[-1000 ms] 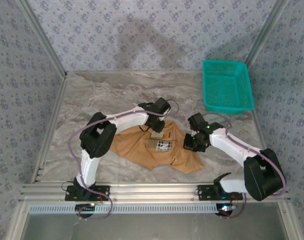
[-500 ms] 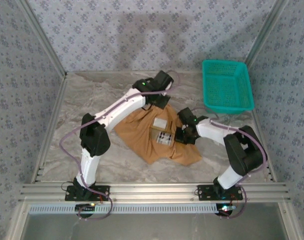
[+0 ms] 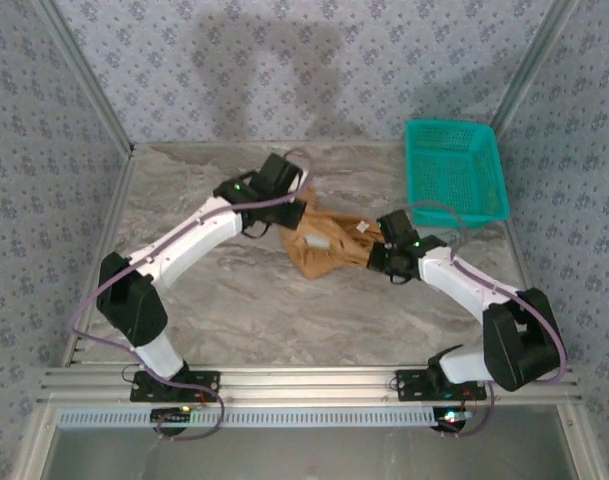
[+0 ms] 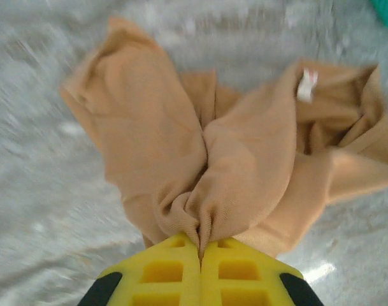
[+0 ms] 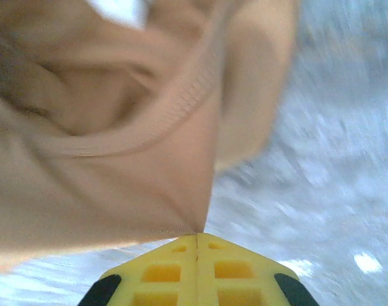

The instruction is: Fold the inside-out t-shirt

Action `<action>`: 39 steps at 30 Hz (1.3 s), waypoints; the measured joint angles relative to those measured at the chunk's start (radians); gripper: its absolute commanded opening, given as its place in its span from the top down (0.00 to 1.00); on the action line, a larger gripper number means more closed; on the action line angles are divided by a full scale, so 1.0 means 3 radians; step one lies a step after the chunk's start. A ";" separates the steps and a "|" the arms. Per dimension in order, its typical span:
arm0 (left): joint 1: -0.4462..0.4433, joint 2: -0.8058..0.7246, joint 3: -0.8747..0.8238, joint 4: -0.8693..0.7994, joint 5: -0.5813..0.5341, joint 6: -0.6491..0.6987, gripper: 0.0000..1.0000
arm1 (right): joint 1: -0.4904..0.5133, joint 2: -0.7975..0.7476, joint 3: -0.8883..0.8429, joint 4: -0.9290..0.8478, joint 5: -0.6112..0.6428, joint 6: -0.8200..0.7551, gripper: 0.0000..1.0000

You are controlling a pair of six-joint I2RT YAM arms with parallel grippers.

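Top external view: we see the inside-out t-shirt (image 3: pixel 326 248) bunched between our arms over the far half of the marble table (image 3: pixel 234 310), left of the green basket (image 3: pixel 454 175). Our left gripper (image 4: pixel 200 245) is clamped on a gathered fold of the cloth. Our right gripper (image 5: pixel 197 237) pinches a point of fabric beside a ribbed seam.

Light: bright, even, from above.
Shadows: soft, big, on back wall (image 3: pixel 274 60).
Blur: both wrist views smeared, esp. table (image 4: pixel 34 191).
Glare: small spots on table.
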 measured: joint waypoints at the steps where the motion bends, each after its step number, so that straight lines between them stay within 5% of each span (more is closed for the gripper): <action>1: -0.0017 -0.0015 -0.0209 0.0081 0.0038 -0.0057 1.00 | -0.0010 0.0028 -0.0106 -0.0017 -0.0017 0.0000 1.00; 7: -0.0136 -0.0029 -0.1007 0.0327 0.0179 -0.0347 1.00 | 0.0037 -0.0061 -0.0216 -0.0219 -0.0093 0.0001 1.00; 11: -0.0270 -0.0203 -0.1249 0.0534 0.0205 -0.0507 0.86 | 0.0212 -0.0295 -0.0183 -0.0343 -0.0093 0.0045 1.00; 13: -0.0333 -0.0273 -0.1339 0.0598 0.0214 -0.0571 0.62 | 0.0267 -0.0432 -0.0262 -0.0376 -0.0097 0.0090 0.81; 14: -0.0357 -0.0291 -0.1368 0.0609 0.0210 -0.0612 0.57 | 0.0272 -0.0507 -0.0314 -0.0402 -0.0097 0.0122 0.69; 17: -0.0385 -0.0298 -0.1385 0.0598 0.0122 -0.0661 0.47 | 0.0257 -0.0643 -0.0371 -0.0462 -0.0112 0.0174 0.53; 24: -0.0318 -0.0282 -0.0952 0.0521 -0.0069 -0.0540 0.33 | 0.0292 -0.0355 -0.0098 -0.0277 -0.0263 0.0203 0.50; 35: -0.0301 0.0589 -0.0387 0.0544 0.0347 -0.0187 0.30 | 0.0439 -0.0006 0.0304 -0.0220 -0.0305 0.0202 0.51; 37: -0.0301 0.0732 -0.0360 0.0504 0.0351 -0.0131 0.38 | 0.0439 -0.0006 0.0305 -0.0237 -0.0298 0.0202 0.51; 39: -0.0301 0.0867 -0.0304 0.0454 0.0342 -0.0078 0.57 | 0.0436 -0.0008 0.0305 -0.0245 -0.0296 0.0202 0.51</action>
